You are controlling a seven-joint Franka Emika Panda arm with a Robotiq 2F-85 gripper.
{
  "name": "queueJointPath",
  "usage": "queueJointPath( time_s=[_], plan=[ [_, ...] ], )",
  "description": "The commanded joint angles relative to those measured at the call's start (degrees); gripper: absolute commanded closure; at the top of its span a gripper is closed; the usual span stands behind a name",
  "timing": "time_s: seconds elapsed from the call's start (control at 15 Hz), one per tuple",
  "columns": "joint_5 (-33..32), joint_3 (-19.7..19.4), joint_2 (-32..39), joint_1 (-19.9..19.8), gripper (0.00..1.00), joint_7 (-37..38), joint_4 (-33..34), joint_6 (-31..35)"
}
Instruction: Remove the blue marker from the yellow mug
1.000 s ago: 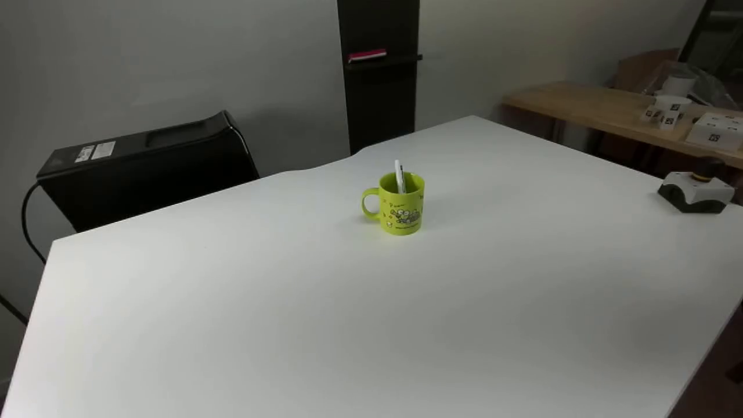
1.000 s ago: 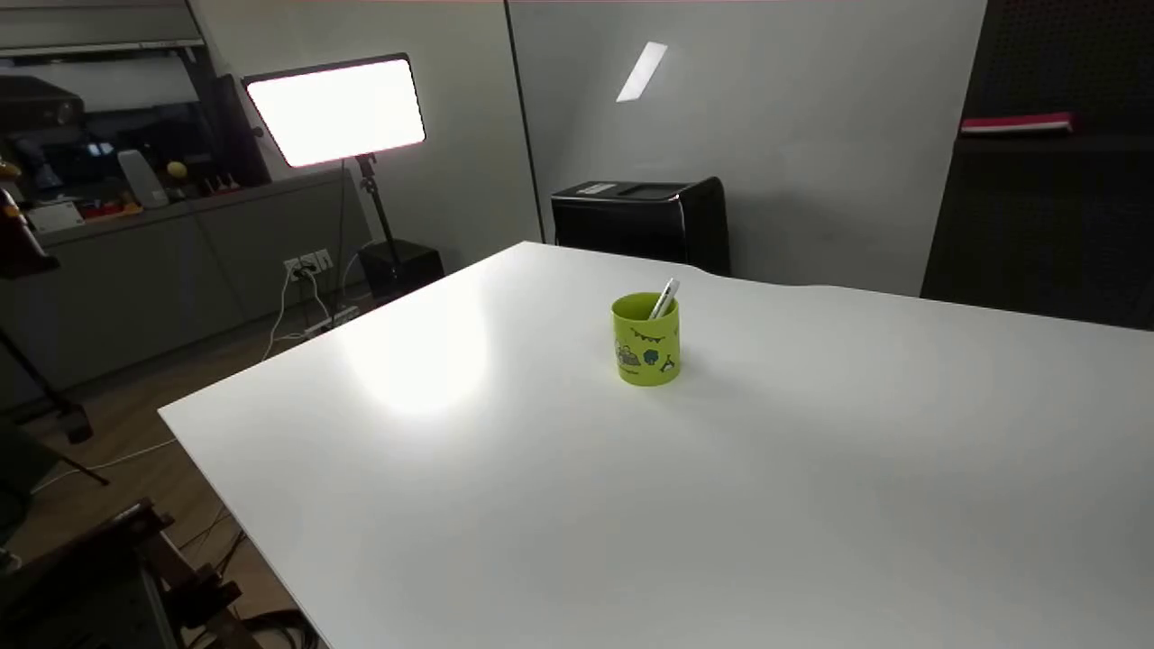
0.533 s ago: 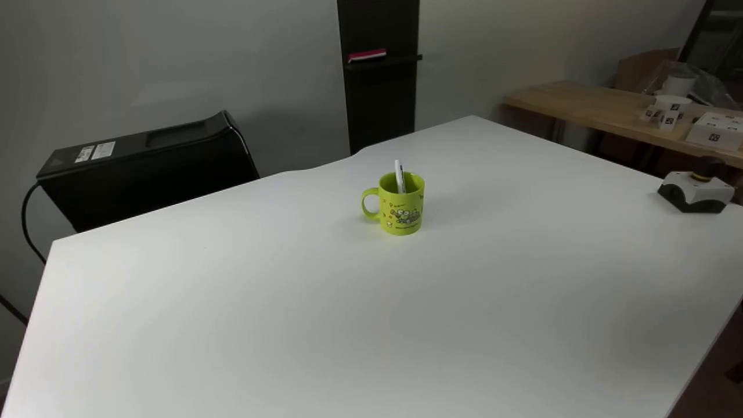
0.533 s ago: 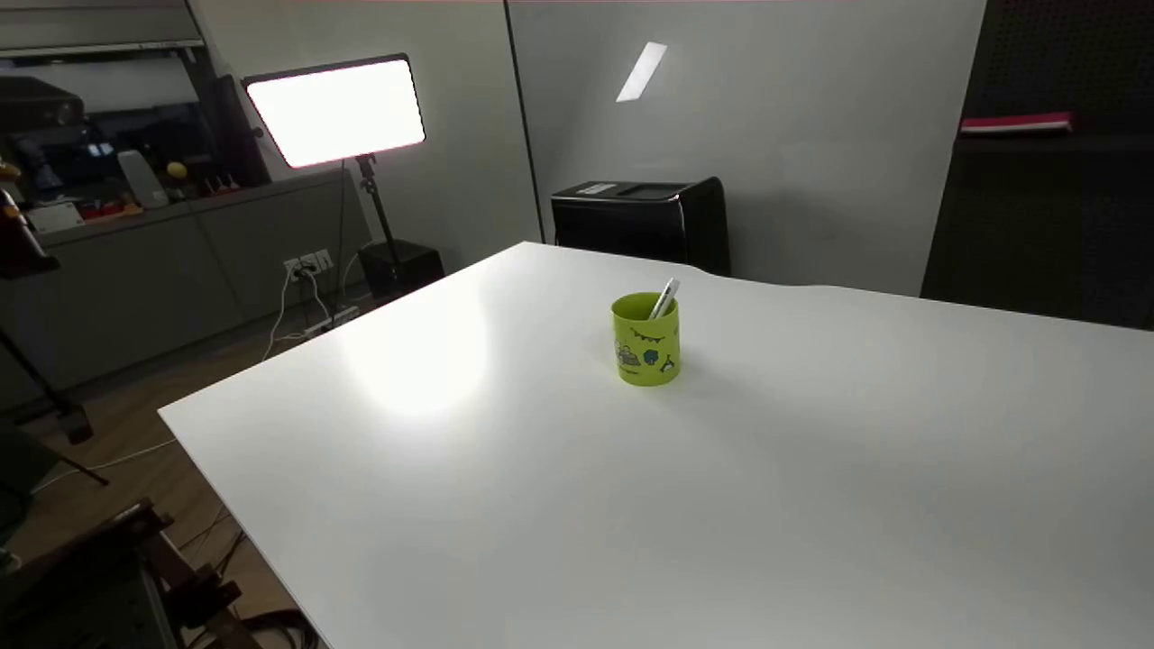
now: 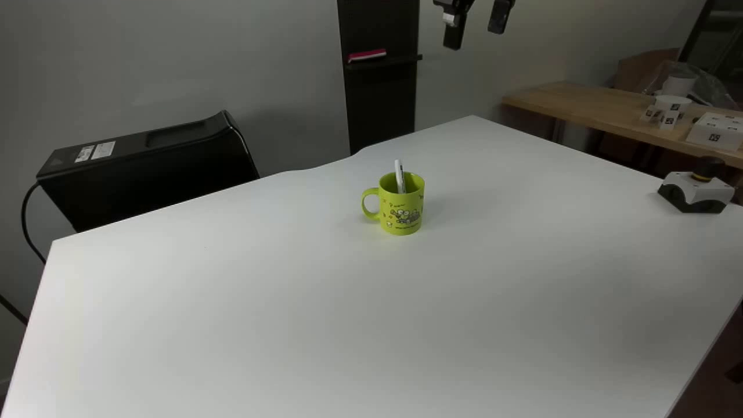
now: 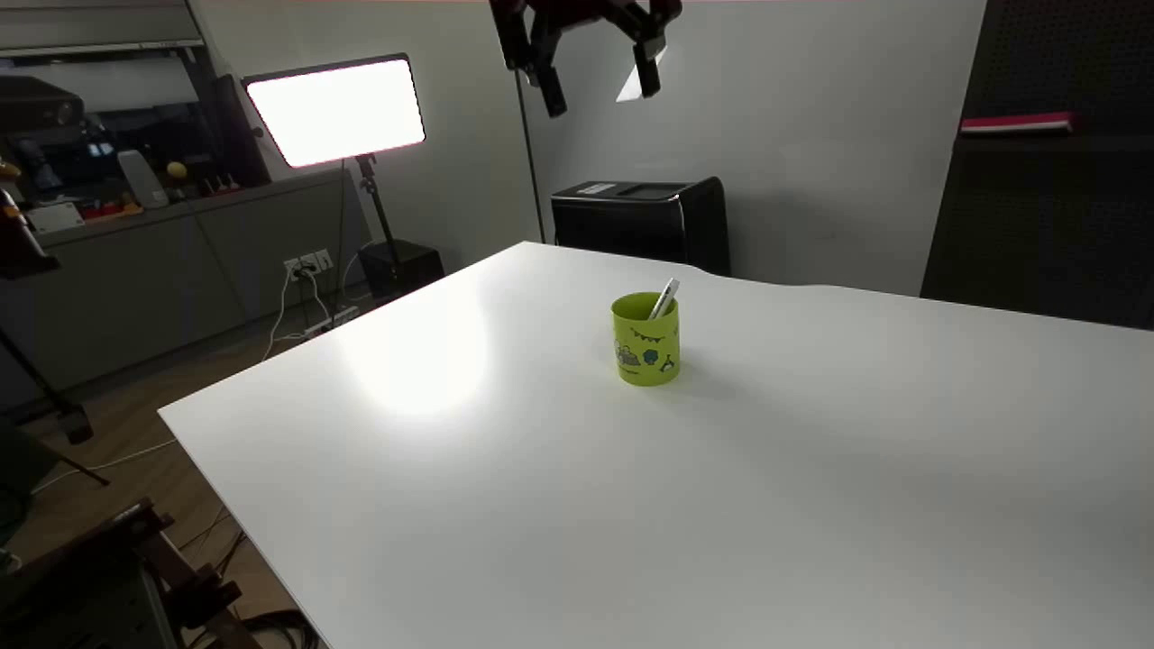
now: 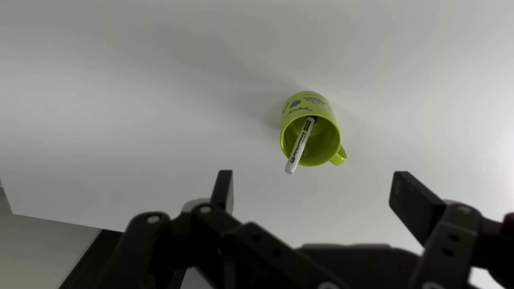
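Mug (image 5: pixel 395 212) | upright on table (image 5: pixel 290 319) | contents: marker (image 7: pixel 299 146), leaning, white end protruding

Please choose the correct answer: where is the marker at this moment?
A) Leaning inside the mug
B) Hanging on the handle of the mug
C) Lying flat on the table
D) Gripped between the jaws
A, because the marker leans inside the yellow mug with its white end sticking out of the top, while the jaws stand open and apart from it.
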Motion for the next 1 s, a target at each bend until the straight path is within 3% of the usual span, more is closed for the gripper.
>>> queueJointPath(
  time_s=[0.0, 0.93],
  plan=[
    [0.0, -0.3, 1.8, 0.2, 0.0, 0.0, 1.1, -0.1],
    [0.0, -0.4, 4.9, 0.2, 0.0, -0.1, 3.6, -0.1]
  ],
)
